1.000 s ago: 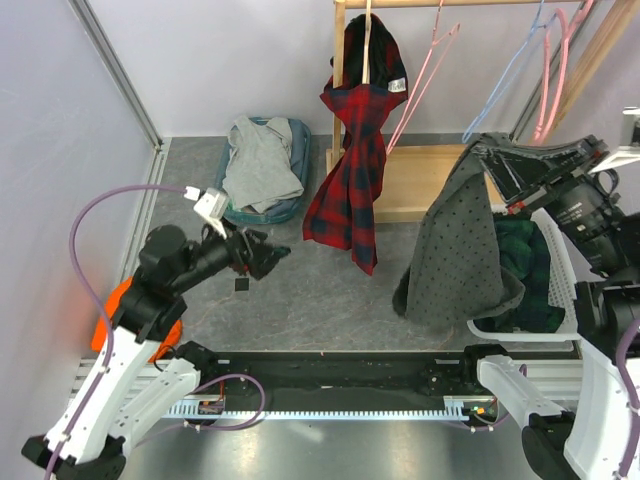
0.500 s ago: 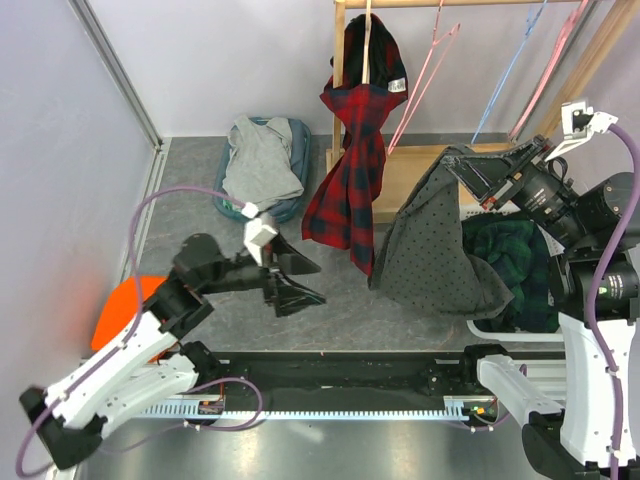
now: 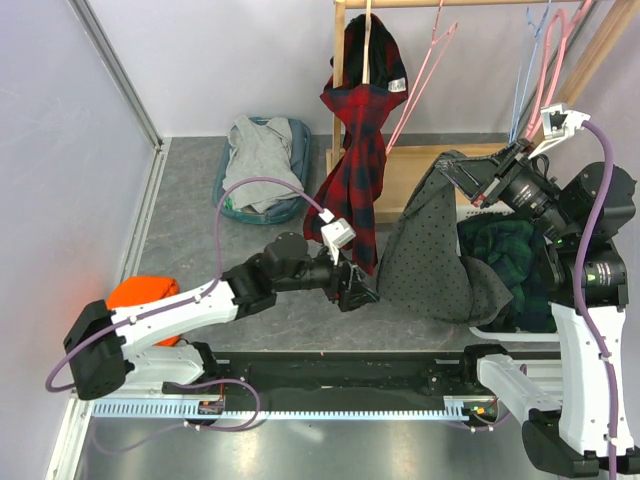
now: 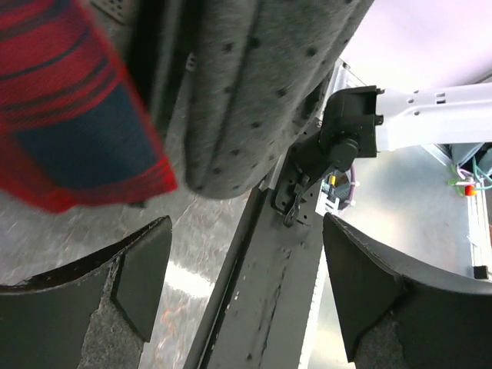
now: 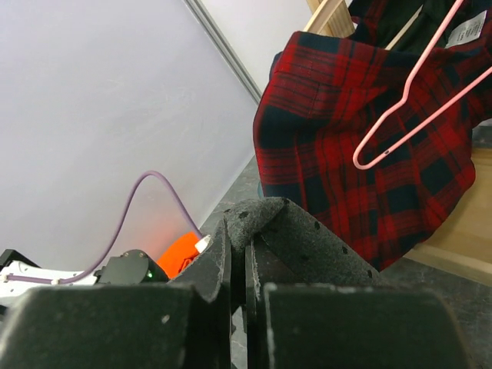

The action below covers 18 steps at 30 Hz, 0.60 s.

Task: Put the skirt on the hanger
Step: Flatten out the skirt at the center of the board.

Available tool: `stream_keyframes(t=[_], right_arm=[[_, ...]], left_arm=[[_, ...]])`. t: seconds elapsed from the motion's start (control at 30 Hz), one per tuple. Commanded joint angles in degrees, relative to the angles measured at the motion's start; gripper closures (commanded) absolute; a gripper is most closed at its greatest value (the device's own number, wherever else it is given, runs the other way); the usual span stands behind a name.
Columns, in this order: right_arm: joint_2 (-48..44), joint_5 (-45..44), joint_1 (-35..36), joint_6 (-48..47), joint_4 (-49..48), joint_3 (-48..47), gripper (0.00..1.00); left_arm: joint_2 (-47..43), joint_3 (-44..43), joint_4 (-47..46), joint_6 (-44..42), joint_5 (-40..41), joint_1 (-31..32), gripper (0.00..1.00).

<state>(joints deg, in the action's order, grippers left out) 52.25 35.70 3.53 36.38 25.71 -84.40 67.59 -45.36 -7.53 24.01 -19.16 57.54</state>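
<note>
My right pincer (image 5: 237, 240) is pinched tight on a fold of the grey, felt-like dotted skirt (image 3: 430, 260), which drapes in a soft cone beside the red plaid garment (image 3: 350, 190). My left pincer (image 4: 246, 231), its fingers (image 4: 84, 307) cut off by the frame, gapes wide just beside the skirt's hem. The thin pink hanger (image 3: 420, 75) hangs behind, its hook cropped, probably on the wooden rail (image 3: 420, 3).
</note>
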Motion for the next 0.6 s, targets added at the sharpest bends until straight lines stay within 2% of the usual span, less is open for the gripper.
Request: stream_keyframes(t=[0.0, 0.2, 0.37, 0.4, 0.57], right_arm=[[-1.01, -0.46, 0.07, -0.26, -2.07, 0.11, 1.00], [-1.45, 0.16, -0.01, 0.00, -2.07, -0.15, 1.00], [-1.80, 0.33, -0.01, 0.00, -1.72, -0.50, 1.00], [-1.89, 0.33, -0.01, 0.01, -1.63, -0.50, 1.00], [-1.71, -2.12, -0.01, -0.61, -0.23, -1.46, 1.00]], left_arm=[[3.85, -4.03, -6.62, -2.21, 5.26, 2.22, 0.14], [10.18, -6.57, -8.38, -3.88, 11.07, 3.02, 0.13], [12.82, -7.63, -9.96, -5.38, 6.77, 3.28, 0.13], [12.83, -7.55, -10.13, -5.46, 5.81, 3.28, 0.15], [12.39, -6.67, -10.14, -5.03, -1.22, 3.46, 0.36]])
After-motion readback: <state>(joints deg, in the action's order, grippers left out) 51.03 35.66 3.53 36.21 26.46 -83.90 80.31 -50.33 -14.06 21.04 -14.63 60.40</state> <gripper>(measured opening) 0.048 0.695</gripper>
